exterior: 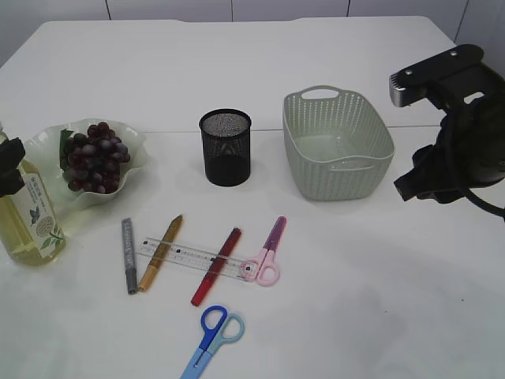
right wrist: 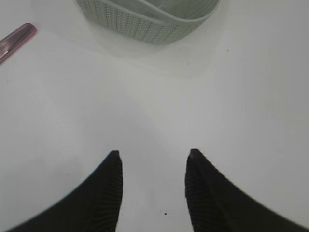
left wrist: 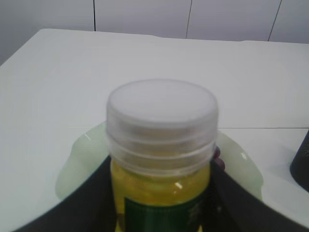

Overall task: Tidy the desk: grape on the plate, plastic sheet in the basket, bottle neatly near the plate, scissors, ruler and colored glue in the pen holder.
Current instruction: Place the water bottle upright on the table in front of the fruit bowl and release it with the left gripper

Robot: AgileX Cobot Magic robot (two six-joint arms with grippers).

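At far left the left gripper point(left wrist: 161, 193) brackets the upright bottle point(exterior: 30, 217) beside the grape-filled plate point(exterior: 130, 170), grip unclear, the right gripper point(right wrist: 153, 191) hangs half-open and empty, while scissors point(exterior: 267, 254), ruler point(exterior: 193, 257) and glue sticks point(exterior: 160, 253) await the pen holder point(exterior: 226, 148).

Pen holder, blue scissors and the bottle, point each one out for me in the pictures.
pen holder point(exterior: 226, 150), exterior view, on its black mesh front wall.
blue scissors point(exterior: 213, 324), exterior view, on the darker handle ring.
bottle point(left wrist: 161, 104), left wrist view, on the top of its clear cap.
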